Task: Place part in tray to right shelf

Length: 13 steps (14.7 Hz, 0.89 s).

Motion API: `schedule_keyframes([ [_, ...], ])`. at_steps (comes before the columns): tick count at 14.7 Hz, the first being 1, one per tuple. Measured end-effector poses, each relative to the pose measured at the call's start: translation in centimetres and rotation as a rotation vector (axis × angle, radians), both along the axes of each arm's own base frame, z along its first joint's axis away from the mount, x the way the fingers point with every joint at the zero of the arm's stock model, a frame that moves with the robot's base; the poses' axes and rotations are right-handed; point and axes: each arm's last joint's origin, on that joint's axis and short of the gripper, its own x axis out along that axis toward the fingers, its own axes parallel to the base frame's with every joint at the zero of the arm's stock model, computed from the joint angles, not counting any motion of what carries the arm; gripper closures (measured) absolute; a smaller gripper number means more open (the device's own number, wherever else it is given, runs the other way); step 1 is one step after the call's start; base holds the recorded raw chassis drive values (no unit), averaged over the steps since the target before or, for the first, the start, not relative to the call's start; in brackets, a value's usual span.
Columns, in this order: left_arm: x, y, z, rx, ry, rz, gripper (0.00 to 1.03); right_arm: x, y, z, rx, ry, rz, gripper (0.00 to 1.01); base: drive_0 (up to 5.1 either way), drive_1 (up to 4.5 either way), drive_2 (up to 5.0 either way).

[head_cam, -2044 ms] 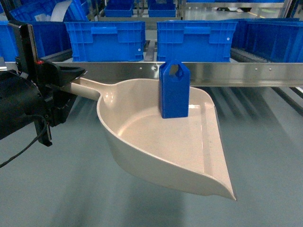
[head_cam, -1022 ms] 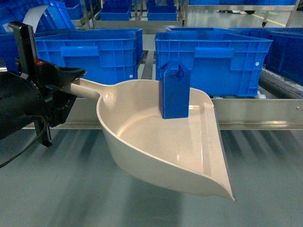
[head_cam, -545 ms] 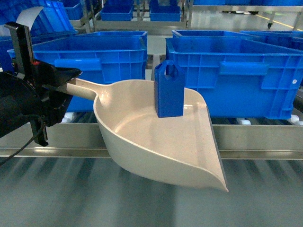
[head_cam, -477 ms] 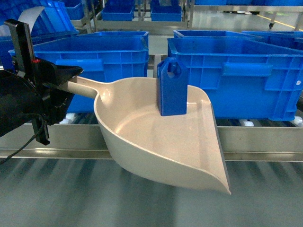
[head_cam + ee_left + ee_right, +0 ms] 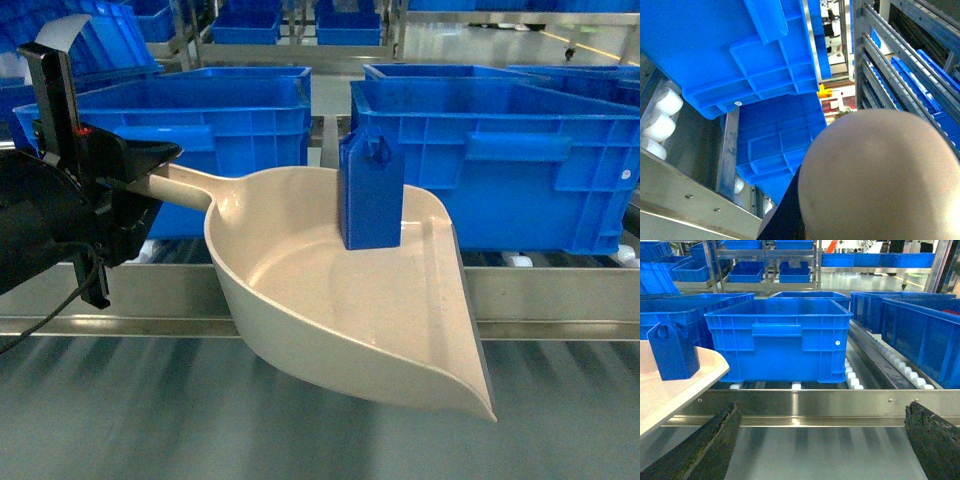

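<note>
1. The left claw (image 5: 140,170) is closed tight on the long handle of the tray (image 5: 330,300) and holds it up in the air.
2. The part (image 5: 371,195) stands upright inside the tray, near its back edge.
3. The tray hangs in front of the right shelf (image 5: 540,290), and its front lip points to the right.
4. Two big blue crates (image 5: 490,160) sit on the shelf's white rollers (image 5: 852,377).
5. The right claw (image 5: 820,450) is spread wide with nothing in it, low in front of the shiny rail.
</note>
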Motion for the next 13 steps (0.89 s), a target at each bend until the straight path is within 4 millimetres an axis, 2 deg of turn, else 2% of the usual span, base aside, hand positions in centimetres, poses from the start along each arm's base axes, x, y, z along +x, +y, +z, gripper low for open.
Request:
schedule_keyframes([
  [13, 0.0, 0.0, 0.0, 0.0, 0.0, 0.0, 0.88, 0.0, 0.0, 0.0, 0.0, 0.0, 0.0, 0.03, 0.0, 0.0, 0.0],
])
